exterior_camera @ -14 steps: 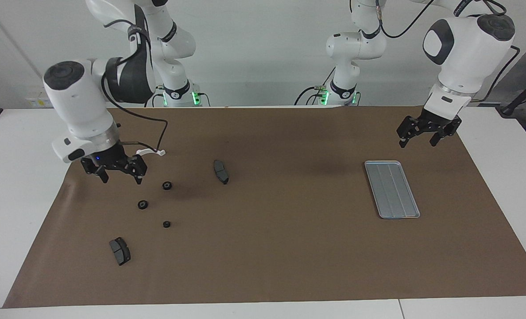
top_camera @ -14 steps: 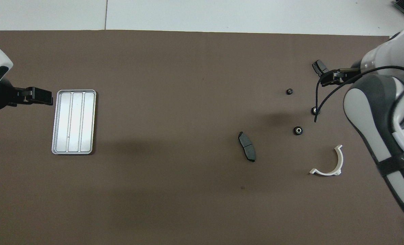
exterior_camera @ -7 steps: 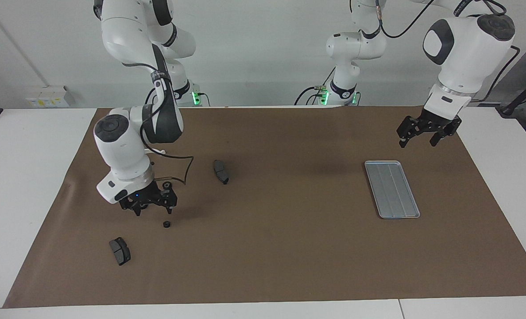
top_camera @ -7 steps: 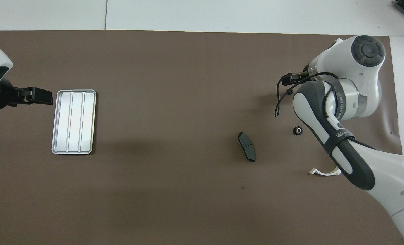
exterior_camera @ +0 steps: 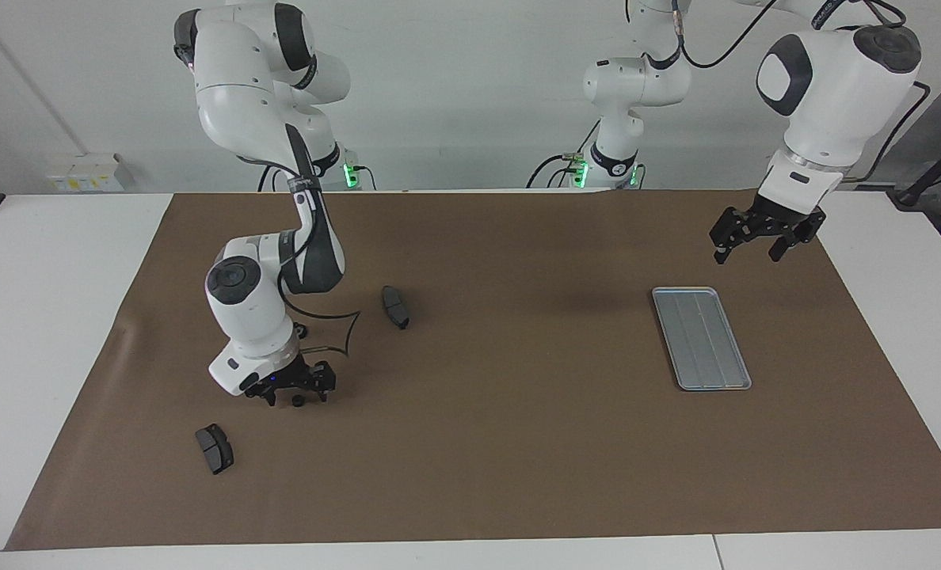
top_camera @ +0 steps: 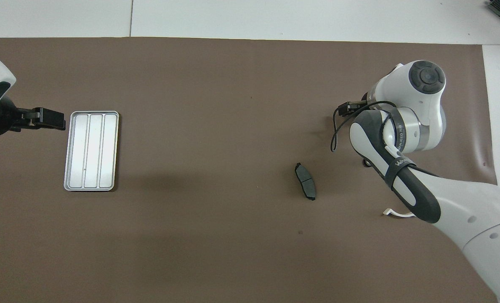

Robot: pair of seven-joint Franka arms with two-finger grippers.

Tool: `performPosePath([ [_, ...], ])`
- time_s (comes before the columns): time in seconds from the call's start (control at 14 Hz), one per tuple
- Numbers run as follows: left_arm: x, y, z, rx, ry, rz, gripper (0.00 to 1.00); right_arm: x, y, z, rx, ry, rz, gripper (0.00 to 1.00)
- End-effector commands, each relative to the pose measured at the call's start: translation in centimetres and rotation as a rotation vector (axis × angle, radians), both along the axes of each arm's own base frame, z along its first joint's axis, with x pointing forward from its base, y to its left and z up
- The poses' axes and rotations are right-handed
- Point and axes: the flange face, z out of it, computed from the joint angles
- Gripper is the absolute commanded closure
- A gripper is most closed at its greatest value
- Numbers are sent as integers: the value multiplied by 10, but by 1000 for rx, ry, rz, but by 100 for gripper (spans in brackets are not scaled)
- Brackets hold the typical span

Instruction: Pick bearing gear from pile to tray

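A tiny black bearing gear (exterior_camera: 299, 401) lies on the brown mat, the part of the pile farthest from the robots. My right gripper (exterior_camera: 296, 393) is down at the mat, open, with one finger on each side of this gear. In the overhead view the right arm's wrist covers it. The arm hides most of the other gears. The silver grooved tray (exterior_camera: 701, 338) (top_camera: 91, 150) lies flat toward the left arm's end of the table, with nothing in it. My left gripper (exterior_camera: 748, 250) (top_camera: 58, 120) hangs open and empty over the mat beside the tray.
One dark grey curved pad (exterior_camera: 395, 306) (top_camera: 305, 187) lies toward the table's middle. Another pad (exterior_camera: 215, 448) lies farther from the robots than the gear. A tip of the white half-ring (top_camera: 395, 213) shows under the right arm. The right arm's black cable (exterior_camera: 336, 328) loops low over the mat.
My right arm has swung out from beside the half-ring, over the nearer gears, and lowered its open gripper around the farthest gear. The left arm has not moved.
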Motion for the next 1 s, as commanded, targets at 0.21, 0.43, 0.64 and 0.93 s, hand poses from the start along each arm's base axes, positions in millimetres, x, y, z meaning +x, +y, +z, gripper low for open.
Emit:
performPosePath([
  [0.21, -6, 3, 4, 12, -10, 10, 0, -11, -11, -1, 27, 13, 6, 23],
  [0.43, -6, 3, 3, 12, -8, 10, 0, -11, -10, -1, 27, 13, 6, 33],
  [0.64, -6, 3, 3, 12, -7, 8, 0, -11, -10, -1, 27, 13, 6, 44],
  [0.93, -6, 3, 3, 12, -8, 10, 0, -11, -10, -1, 27, 13, 4, 60],
])
